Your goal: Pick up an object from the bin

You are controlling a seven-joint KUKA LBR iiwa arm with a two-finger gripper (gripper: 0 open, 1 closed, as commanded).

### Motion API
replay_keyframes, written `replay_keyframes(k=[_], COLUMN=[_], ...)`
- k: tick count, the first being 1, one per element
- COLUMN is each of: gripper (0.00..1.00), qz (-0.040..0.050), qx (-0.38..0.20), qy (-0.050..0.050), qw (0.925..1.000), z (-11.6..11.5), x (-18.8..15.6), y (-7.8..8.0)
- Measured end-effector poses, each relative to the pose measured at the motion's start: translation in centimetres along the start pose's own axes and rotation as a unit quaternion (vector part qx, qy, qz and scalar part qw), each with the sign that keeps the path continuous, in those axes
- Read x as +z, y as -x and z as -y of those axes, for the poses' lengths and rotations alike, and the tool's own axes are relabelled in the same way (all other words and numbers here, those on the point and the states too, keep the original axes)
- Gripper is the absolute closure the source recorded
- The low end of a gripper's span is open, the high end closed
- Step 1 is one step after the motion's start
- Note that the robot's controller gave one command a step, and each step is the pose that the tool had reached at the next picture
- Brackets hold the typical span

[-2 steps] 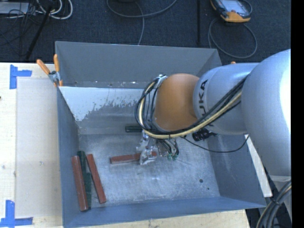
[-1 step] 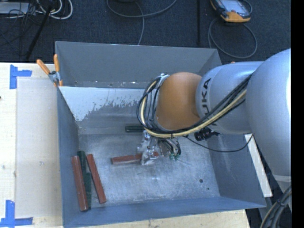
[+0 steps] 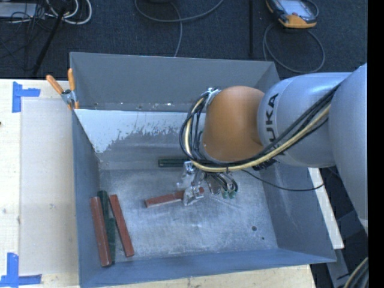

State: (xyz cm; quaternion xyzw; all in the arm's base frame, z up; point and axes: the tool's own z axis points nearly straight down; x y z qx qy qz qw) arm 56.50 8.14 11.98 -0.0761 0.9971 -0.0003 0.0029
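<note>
- Hand (image 3: 192,192) low in mid-bin (image 3: 168,83), at the right end of a red-brown stick (image 3: 163,201); spread or pinching, I cannot tell.
- Arm (image 3: 312,119) reads "KUKA".
- Dark stick (image 3: 171,161) lies behind; three sticks (image 3: 111,228) front-left.

Bright overhead light; pale glare on bin (image 3: 138,128) back wall; soft shadows.
</note>
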Motion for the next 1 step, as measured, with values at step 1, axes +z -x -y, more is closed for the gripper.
replay_keyframes(k=[1], gripper=[1.00], qz=[-0.0003], qx=[-0.031], qy=[0.001], qw=[0.9995], z=[-1.94], x=[-15.14], y=[0.97])
